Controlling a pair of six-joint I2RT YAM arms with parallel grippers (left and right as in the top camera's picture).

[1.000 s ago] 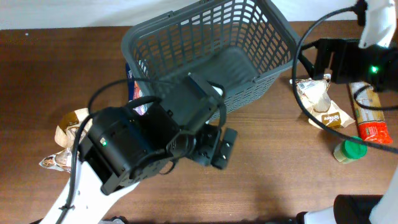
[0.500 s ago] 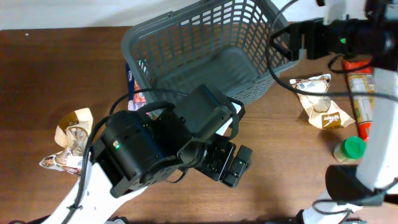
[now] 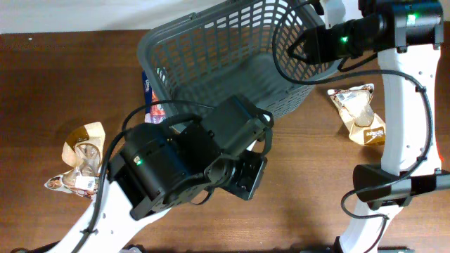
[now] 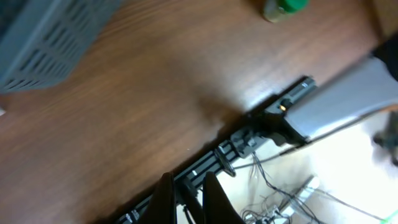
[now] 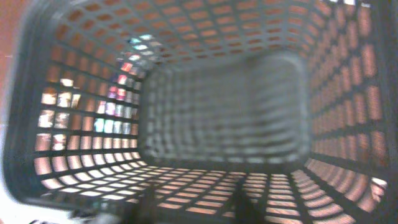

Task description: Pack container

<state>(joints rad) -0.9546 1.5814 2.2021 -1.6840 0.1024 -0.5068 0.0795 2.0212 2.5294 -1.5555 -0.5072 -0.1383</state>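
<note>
The container, a large dark grey lattice basket, lies tilted at the back of the table with nothing in it; a corner of the container shows in the left wrist view. My right gripper hovers at its right rim and faces into the container. In the blurred right wrist view the right gripper has its fingers a little apart with nothing between them. My left gripper hangs over bare table in front of the basket. In its wrist view the left gripper is shut and holds nothing.
A tan snack packet lies right of the basket. Crinkled packets sit at the left, and a blue package is tucked against the basket's left side. A green-lidded jar stands at the table's right side.
My right arm swung left from the table's right side to the basket's rim. The left gripper's fingers came together, and it moved a little toward the table's front.
</note>
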